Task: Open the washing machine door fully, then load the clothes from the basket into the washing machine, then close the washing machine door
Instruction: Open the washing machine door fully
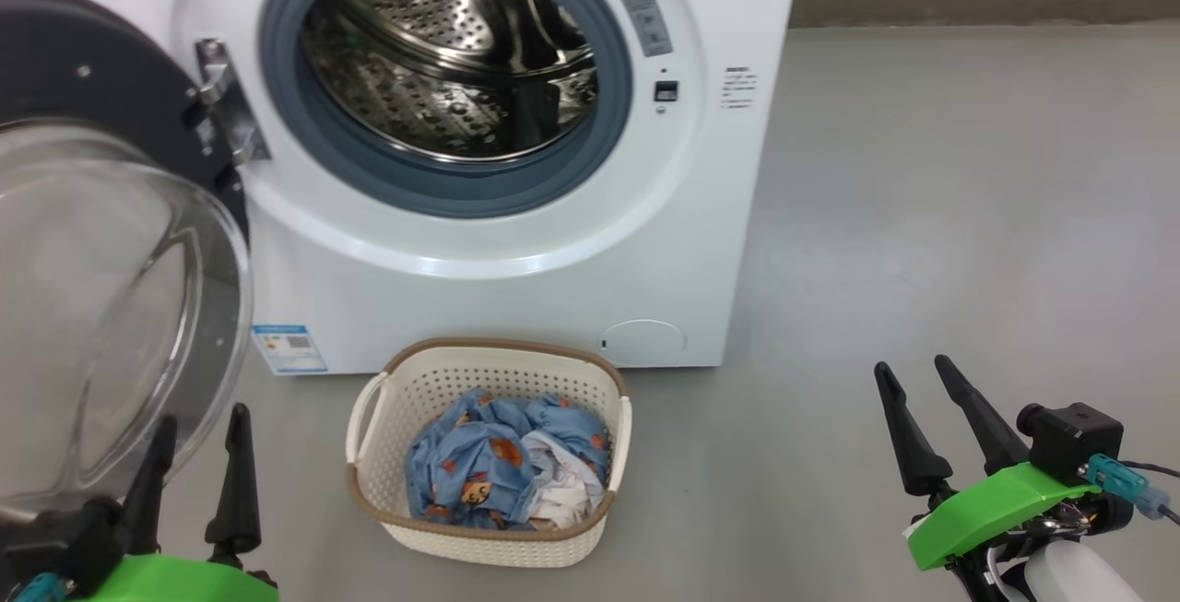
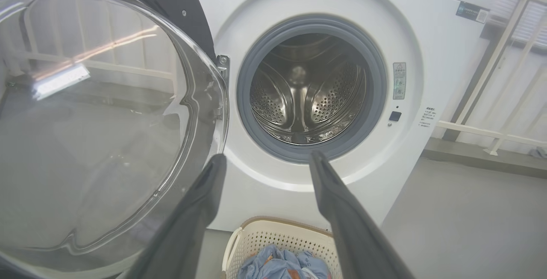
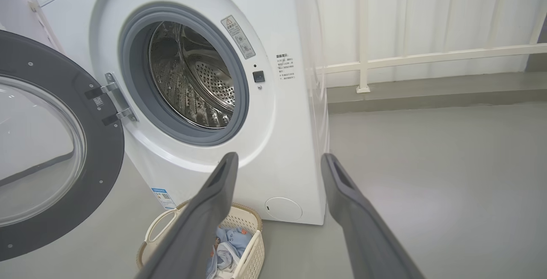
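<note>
Grey floor (image 1: 968, 215), white railing (image 3: 427, 57), pale wall (image 3: 448, 10)

The big white boxy washing machine (image 1: 516, 289) has a smooth, glossy shell. Its perforated steel drum (image 1: 452, 58) is bright, mirror-shiny metal, ringed by a matt grey rubber gasket (image 1: 286, 95). The large round door (image 1: 92, 307) has a clear, glossy glass bowl in a dark matt frame, hung on a polished metal hinge (image 1: 221, 102). The cream-white perforated plastic basket (image 1: 498, 381) has a brown woven-look rim. The light-blue printed clothes (image 1: 479, 464) are soft, crumpled cloth. The grey floor (image 1: 922, 215) is smooth, faintly sheened.
</note>
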Controlling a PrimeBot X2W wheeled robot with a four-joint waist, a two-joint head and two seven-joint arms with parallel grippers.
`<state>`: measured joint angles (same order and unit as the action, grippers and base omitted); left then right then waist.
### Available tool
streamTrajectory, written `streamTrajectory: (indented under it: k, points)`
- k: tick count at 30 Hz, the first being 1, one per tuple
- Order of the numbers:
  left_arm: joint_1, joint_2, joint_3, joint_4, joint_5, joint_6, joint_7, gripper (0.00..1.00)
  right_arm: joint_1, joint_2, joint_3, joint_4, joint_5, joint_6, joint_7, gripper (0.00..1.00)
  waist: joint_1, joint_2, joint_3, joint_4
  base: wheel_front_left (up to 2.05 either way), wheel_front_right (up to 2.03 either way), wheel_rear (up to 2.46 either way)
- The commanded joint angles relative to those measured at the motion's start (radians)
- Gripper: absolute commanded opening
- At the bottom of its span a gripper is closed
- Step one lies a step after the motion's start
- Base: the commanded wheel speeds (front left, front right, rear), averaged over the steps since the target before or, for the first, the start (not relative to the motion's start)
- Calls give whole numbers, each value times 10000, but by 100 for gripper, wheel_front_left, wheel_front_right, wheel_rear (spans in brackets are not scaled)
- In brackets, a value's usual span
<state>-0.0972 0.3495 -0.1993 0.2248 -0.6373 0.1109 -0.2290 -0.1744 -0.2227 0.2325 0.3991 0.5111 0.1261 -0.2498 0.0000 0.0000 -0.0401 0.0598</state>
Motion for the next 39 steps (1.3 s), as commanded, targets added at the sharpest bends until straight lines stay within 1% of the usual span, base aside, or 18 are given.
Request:
streamTrajectory:
  k: [1, 7, 16, 27, 39]
  points:
    - [-159, 214, 407, -369, -48, 104, -59, 100, -271, -159, 259, -266, 115, 46, -120, 100, 0, 0, -94, -351, 0, 0, 0]
    - [121, 210, 413, -820, -70, 241, -62, 100, -321, -256, 223, -303, 88, 46, -120, 100, 0, 0, -129, -596, 0, 0, 0]
    - [291, 190, 311, -1093, -86, 294, -24, 100, -341, -335, 53, -348, -8, 46, -120, 100, 0, 0, -95, -601, 0, 0, 0]
    - [256, 194, 314, -973, -301, 75, -58, 100, -326, -293, -64, -409, -142, 46, -120, 100, 0, 0, -54, -529, 0, 0, 0]
    - [219, 252, 197, -821, -259, -6, -88, 100, -324, -246, -126, -463, -216, 46, -120, 100, 0, 0, -13, -508, 0, 0, 0]
